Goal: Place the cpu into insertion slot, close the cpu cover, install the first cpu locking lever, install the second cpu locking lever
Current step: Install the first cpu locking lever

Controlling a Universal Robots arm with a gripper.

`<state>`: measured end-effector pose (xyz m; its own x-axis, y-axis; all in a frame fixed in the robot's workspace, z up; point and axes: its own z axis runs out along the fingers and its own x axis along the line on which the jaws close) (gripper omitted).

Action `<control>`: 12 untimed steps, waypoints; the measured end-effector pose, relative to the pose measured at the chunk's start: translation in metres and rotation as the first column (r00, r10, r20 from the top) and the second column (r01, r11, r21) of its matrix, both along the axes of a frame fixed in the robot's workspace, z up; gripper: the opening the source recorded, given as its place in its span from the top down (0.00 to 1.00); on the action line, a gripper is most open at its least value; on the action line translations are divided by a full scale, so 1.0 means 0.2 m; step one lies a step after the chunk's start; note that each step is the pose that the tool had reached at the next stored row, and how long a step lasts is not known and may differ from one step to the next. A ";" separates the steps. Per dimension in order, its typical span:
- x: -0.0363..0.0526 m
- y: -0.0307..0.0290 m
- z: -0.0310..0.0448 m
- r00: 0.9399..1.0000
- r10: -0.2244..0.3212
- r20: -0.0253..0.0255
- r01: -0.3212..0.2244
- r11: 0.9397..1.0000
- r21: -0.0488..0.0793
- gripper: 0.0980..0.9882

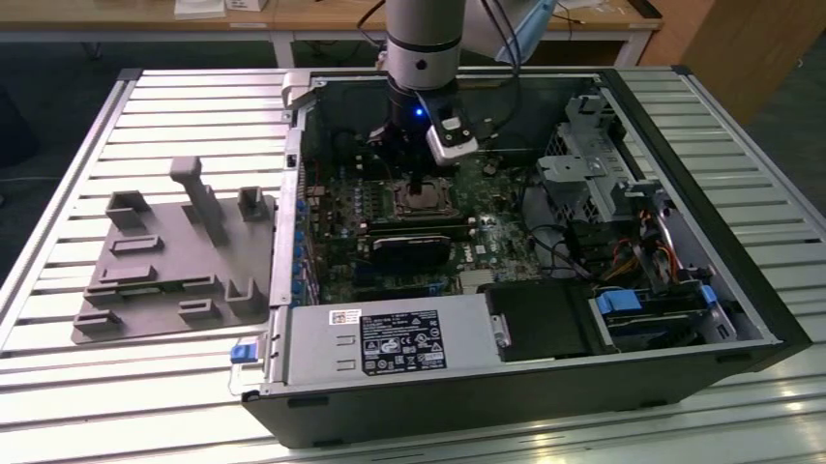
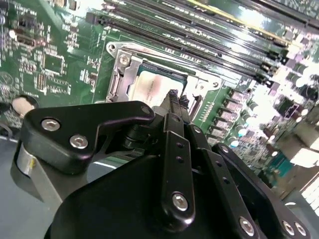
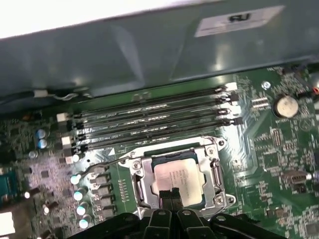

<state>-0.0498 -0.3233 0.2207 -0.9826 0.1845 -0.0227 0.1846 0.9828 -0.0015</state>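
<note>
Near the middle of the motherboard (image 3: 259,164), just beside the long black memory slots (image 3: 149,117), you have the cpu (image 3: 178,175) lying flat in the insertion slot (image 3: 147,191) with its pale metal top facing up. The cpu cover (image 3: 215,174) lies down around it as a silvery frame, and the chip shows through its square window. From the cover's corner on the side of the small round capacitors (image 3: 79,194), a thin wire locking lever (image 3: 99,167) angles out over the board; you cannot tell from these views whether it is latched.

Your gripper (image 3: 170,193) hangs straight over the socket. Its two black fingers are pressed together with nothing between them, and in both wrist views their tips sit over the chip's near edge. Whether they actually touch the metal cannot be made out.

Seen from the exterior view, the arm (image 1: 424,39) reaches down into the open computer case (image 1: 516,406), which lies on its side on the slatted table (image 1: 130,406), toward the exterior view's right. A grey moulded fixture (image 1: 168,280) rests on the table just beside the case, toward the exterior view's left edge.
</note>
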 end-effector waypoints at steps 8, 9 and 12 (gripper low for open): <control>0.000 0.000 0.023 0.995 0.097 0.001 -0.097 0.995 0.000 1.00; 0.000 0.000 0.031 0.994 0.106 0.001 -0.106 0.994 0.000 1.00; 0.000 0.000 0.058 0.992 0.128 0.001 -0.128 0.992 0.000 1.00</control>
<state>-0.0498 -0.3233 0.2323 -0.9981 0.0572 -0.0239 0.0573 0.9984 -0.0015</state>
